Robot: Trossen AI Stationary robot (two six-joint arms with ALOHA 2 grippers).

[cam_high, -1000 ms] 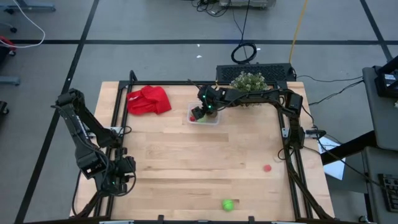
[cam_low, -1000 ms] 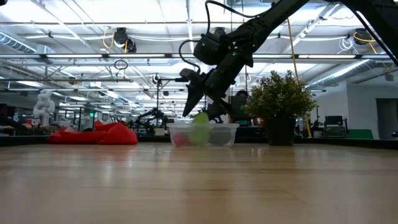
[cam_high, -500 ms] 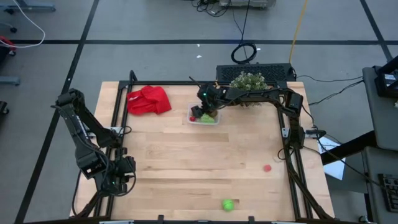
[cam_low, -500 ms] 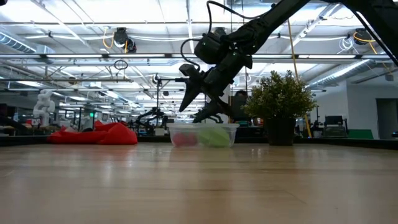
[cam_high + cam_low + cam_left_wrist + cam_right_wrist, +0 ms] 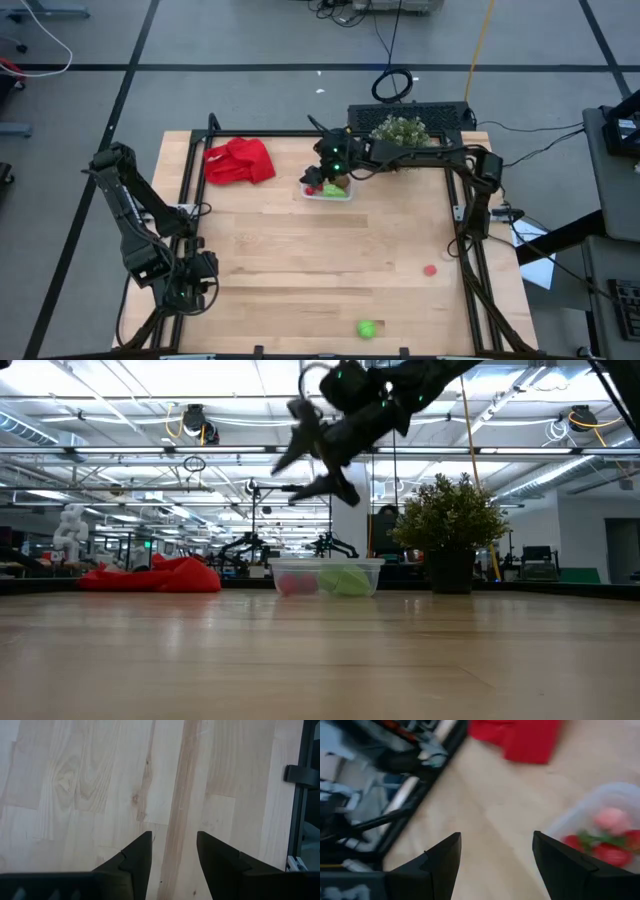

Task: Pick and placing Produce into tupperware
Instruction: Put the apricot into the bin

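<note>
Clear tupperware (image 5: pixel 327 190) at far edge, holding strawberries and green produce; right gripper (image 5: pixel 312 455) above it, jaws apart, probably empty. Green piece (image 5: pixel 367 328), red piece (image 5: pixel 430 269) outside. Left gripper (image 5: pixel 172 855) parked, parted.

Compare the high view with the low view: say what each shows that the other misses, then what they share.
Only the high view shows the two pieces left on the table: a green piece near the front edge and a red piece toward the right side. It also shows the left gripper waiting at the front left corner.

Only the low view shows the right gripper open, empty and raised well above the tupperware.

Both show the tupperware with red and green produce inside, the red cloth and the potted plant.
</note>
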